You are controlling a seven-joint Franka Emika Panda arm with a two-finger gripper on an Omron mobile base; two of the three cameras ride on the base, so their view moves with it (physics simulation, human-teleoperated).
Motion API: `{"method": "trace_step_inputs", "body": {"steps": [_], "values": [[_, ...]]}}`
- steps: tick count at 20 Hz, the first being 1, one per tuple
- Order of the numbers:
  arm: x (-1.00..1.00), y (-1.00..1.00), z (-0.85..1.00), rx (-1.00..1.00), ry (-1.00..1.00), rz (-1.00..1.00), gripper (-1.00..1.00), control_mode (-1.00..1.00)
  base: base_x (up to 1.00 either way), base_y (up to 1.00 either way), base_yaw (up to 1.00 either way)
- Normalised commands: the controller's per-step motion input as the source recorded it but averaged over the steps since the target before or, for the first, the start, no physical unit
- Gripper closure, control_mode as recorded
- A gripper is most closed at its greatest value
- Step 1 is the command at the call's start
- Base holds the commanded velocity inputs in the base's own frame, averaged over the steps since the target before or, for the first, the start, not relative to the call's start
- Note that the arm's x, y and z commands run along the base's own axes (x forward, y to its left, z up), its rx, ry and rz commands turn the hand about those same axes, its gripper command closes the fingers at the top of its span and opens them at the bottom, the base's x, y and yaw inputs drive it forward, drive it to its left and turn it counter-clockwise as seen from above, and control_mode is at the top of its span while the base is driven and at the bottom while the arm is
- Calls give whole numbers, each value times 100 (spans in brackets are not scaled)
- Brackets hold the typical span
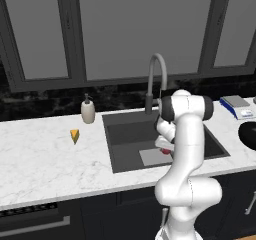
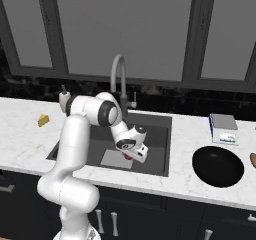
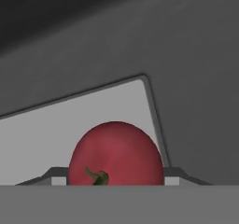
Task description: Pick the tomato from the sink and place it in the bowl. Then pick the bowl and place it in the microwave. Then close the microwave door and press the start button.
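The red tomato [image 3: 116,153] lies on the light grey plate [image 3: 70,125] at the bottom of the dark sink [image 1: 125,134]. My gripper [image 3: 116,178] reaches down into the basin, and its two fingertips press against the tomato's left and right sides. In the base views the tomato [image 1: 166,151] [image 2: 128,157] peeks out red under the white hand, with the gripper [image 2: 131,156] around it. The black bowl [image 2: 218,166] sits on the counter to the right of the sink [image 2: 155,129]. The microwave and its door are out of view.
The arched faucet [image 1: 156,79] rises behind the sink. A soap dispenser [image 1: 88,110] and a yellow-orange wedge [image 1: 74,135] stand on the marble counter to the left. A small scale [image 2: 223,129] sits behind the bowl. Windows line the back wall.
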Motion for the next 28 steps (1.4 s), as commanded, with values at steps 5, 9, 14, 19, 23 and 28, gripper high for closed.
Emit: {"method": "trace_step_inputs", "body": {"steps": [5,9,14,19,23,28], "values": [[-54,-2,46,0,-9,0,100,-100,0,0,0],[-79,-18,73,0,-9,0,100,-100,0,0,0],[-77,-19,87,0,-9,0,100,-100,0,0,0],[-72,-17,100,0,-4,-2,100,-100,0,0,0],[-47,-30,100,3,0,-6,100,-100,0,0,0],[-45,-38,100,15,0,-9,100,-100,0,0,0]]}}
